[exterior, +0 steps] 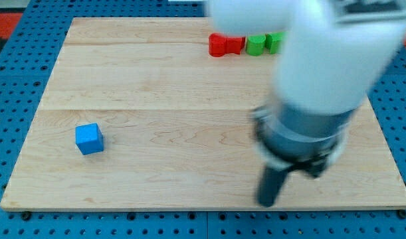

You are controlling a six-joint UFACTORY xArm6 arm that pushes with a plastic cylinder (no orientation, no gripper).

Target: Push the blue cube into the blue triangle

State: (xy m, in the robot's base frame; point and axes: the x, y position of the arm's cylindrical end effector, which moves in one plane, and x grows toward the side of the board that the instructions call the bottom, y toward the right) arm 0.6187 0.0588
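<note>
A blue cube sits on the wooden board at the view's left, a little below the middle. The blue triangle does not show; the blurred arm covers much of the view's right. My tip is at the end of the dark rod near the board's bottom edge, right of centre and far to the right of the blue cube. It touches no block.
Two red blocks and two green blocks stand in a row near the board's top edge, right of centre, partly hidden by the arm. A blue pegboard surface surrounds the board.
</note>
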